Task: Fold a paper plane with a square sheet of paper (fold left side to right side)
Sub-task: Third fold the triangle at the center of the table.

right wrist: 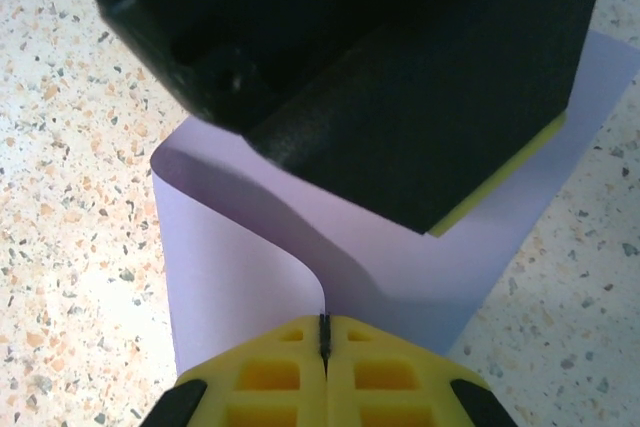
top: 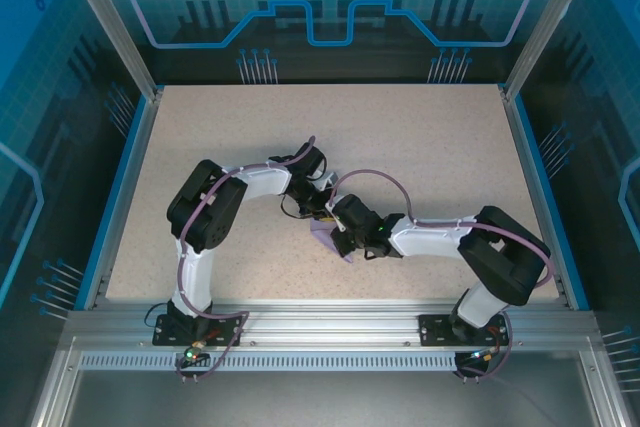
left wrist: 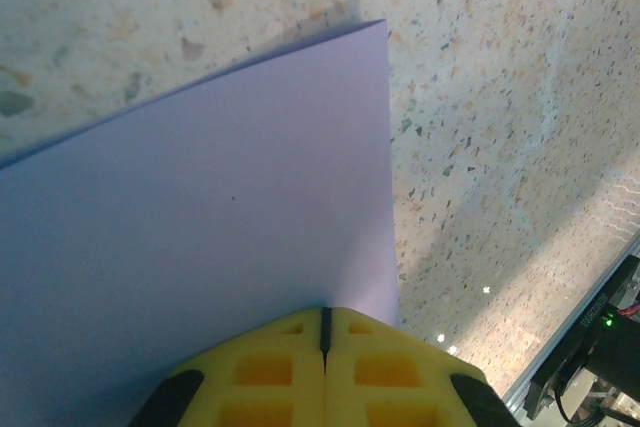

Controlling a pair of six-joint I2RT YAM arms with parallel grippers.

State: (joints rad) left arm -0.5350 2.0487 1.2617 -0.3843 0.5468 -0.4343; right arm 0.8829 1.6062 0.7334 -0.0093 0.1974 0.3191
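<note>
Speckled beige tabletop [top: 420, 147], blue-rimmed, inside glass-walled enclosure [top: 60, 147] — lavender square sheet of paper [top: 325, 239] near centre, one side curled over — left gripper [left wrist: 325, 322] pressing on it and right gripper [right wrist: 325, 325] pinching its edge, fingers pressed together.

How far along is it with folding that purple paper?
Early. Done: the left gripper is pressing on the purple sheet and the right gripper is shut on its edge. In hand: the sheet curls over, uncreased. Left: flattening this fold, then all the later pointed folds.
</note>
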